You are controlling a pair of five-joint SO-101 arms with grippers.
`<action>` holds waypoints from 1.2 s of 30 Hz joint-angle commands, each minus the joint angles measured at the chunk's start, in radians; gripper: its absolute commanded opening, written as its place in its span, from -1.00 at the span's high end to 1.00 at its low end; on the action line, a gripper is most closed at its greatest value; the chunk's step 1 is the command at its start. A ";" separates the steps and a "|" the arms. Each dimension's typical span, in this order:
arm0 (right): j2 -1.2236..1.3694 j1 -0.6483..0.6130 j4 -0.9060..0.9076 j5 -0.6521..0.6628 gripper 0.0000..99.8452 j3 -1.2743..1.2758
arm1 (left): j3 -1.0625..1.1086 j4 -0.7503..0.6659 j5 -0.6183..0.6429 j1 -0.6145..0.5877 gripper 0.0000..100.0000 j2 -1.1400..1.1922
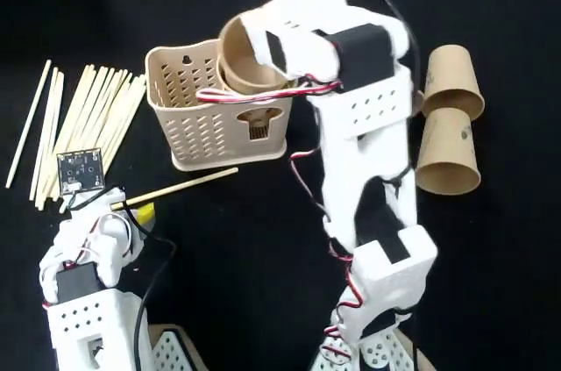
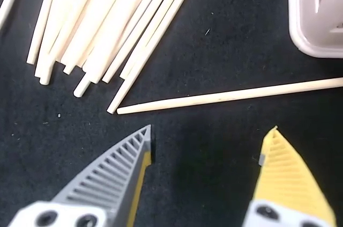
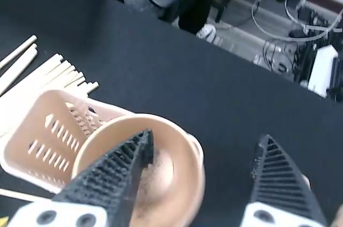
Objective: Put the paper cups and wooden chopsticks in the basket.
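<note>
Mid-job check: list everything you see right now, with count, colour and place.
basket: one, beige, mid-table
cups in basket: at least two, brown, below right gripper
loose cups: three, brown, on their sides beyond the right arm
chopstick pile: many, pale wood, beside the basket
single chopstick: one, pale wood, on the table before the basket
table: black
left gripper: open, near single chopstick
right gripper: open, over basket
</note>
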 commanded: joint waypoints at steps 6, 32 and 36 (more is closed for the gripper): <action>-0.019 0.011 -0.064 0.011 0.40 0.005 | -0.004 -0.012 -0.005 0.004 0.37 -0.005; -0.443 0.687 0.164 1.177 0.40 0.785 | -0.002 -0.015 -0.005 0.008 0.37 -0.005; -0.639 0.756 0.060 1.254 0.40 1.040 | 0.005 -0.017 -0.005 0.008 0.37 -0.005</action>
